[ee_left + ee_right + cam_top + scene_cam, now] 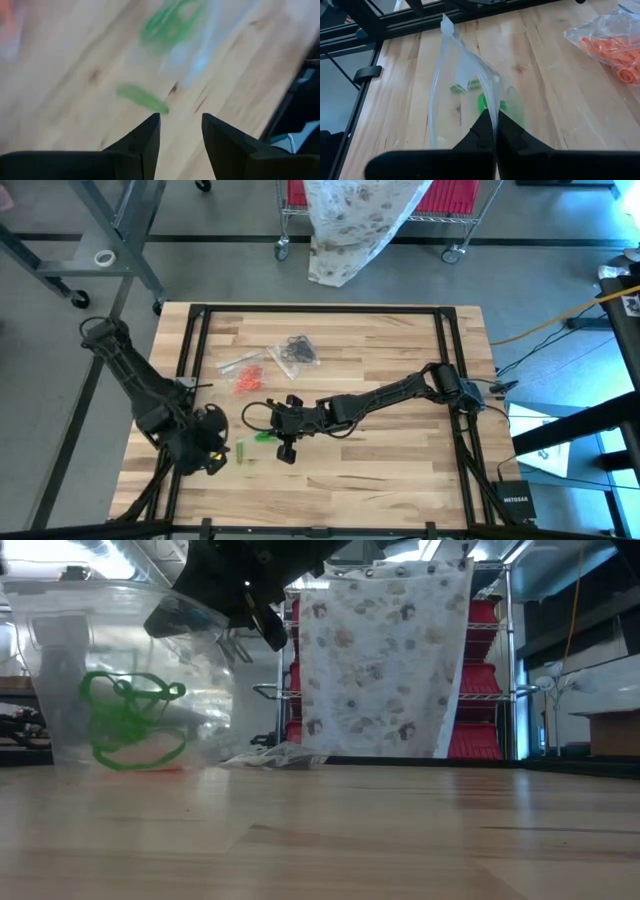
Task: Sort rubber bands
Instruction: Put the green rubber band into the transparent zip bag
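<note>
While the right gripper [495, 131] pinches the edge of a clear bag [465, 75] holding green rubber bands [128, 720], the left gripper [181, 131] hovers with fingers parted over a loose green band [142, 98] on the table [400, 460]. Orange bands [615, 52] lie bagged nearby.

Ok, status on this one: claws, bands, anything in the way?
Right claw shut on clear bag, green bands inside. Left claw open above loose green band. Nothing blocking.
</note>
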`<action>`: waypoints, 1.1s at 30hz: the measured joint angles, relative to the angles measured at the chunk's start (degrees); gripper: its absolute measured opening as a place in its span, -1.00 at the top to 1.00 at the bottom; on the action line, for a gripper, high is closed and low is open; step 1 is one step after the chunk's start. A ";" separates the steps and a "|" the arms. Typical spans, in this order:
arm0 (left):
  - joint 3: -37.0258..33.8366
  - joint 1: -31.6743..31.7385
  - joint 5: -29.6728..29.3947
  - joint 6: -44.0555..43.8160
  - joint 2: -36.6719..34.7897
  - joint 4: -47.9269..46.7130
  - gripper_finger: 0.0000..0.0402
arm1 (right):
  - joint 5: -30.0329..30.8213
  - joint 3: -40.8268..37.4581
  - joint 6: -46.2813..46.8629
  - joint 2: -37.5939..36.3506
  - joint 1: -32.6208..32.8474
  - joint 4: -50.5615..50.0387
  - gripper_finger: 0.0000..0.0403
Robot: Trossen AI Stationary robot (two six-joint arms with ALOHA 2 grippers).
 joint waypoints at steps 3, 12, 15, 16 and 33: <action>0.00 -0.09 2.71 -4.95 3.23 -1.05 0.31 | 0.00 0.00 0.00 0.00 0.00 0.02 1.00; -0.02 -0.02 2.15 -8.28 16.58 -1.22 0.31 | -0.02 0.00 -0.01 0.00 0.00 0.07 1.00; -0.06 -0.79 -0.19 -12.80 19.87 -0.16 0.31 | -0.02 0.00 -0.02 0.00 0.00 0.09 1.00; -0.07 -0.96 -0.99 -14.05 20.68 0.47 0.31 | -0.02 0.00 -0.02 0.00 0.00 0.09 1.00; -1.66 0.99 -0.89 -21.94 32.06 6.84 0.31 | -0.04 0.00 -0.04 0.00 0.00 0.07 1.00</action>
